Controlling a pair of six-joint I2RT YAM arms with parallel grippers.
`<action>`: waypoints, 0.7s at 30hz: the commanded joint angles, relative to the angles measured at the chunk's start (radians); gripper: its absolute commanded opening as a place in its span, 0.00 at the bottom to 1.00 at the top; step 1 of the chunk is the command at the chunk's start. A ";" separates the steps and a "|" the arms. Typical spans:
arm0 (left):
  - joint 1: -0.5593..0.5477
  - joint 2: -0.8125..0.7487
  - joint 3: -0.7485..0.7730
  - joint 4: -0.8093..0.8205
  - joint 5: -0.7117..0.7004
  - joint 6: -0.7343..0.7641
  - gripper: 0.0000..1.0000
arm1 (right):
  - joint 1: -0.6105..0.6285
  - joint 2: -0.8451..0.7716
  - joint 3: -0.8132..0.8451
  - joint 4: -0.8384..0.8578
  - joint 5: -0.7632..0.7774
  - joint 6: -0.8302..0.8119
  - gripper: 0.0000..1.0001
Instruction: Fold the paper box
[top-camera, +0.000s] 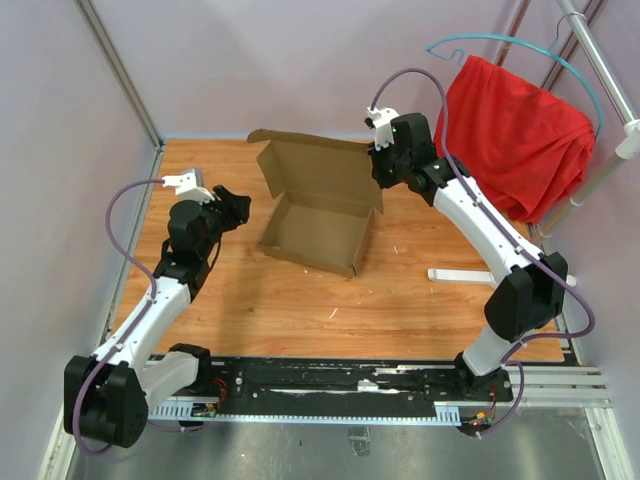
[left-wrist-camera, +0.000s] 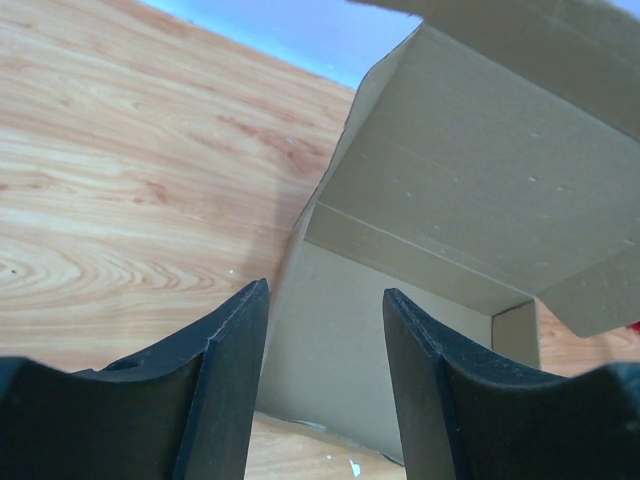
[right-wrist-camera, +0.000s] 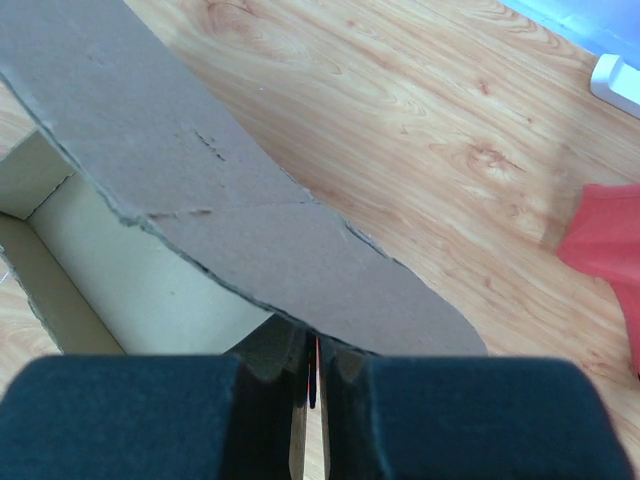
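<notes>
The paper box (top-camera: 320, 235) is plain brown cardboard and stands in the middle of the wooden table as a shallow open tray, with its lid (top-camera: 325, 172) raised at the back. My left gripper (top-camera: 235, 208) is open and empty, just left of the box. In the left wrist view the left gripper (left-wrist-camera: 325, 290) faces the box's left wall and the underside of the lid (left-wrist-camera: 470, 170), without touching them. My right gripper (top-camera: 385, 170) is at the lid's right end. In the right wrist view the right gripper (right-wrist-camera: 312, 335) is shut, with its tips against a rounded lid flap (right-wrist-camera: 230, 200).
A red cloth (top-camera: 515, 130) hangs on a teal hanger from a white rack at the back right, and shows in the right wrist view (right-wrist-camera: 605, 260). A white strip (top-camera: 460, 275) lies on the table right of the box. Walls enclose the left and back sides.
</notes>
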 joint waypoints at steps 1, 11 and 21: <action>0.001 0.057 -0.006 0.024 -0.008 0.014 0.55 | -0.034 0.002 -0.014 0.031 -0.078 -0.031 0.05; 0.001 0.228 0.083 0.204 0.108 -0.018 0.59 | -0.054 0.012 -0.044 0.056 -0.121 -0.004 0.05; 0.001 0.408 0.246 0.247 0.157 0.022 0.64 | -0.059 0.023 -0.054 0.049 -0.181 0.017 0.05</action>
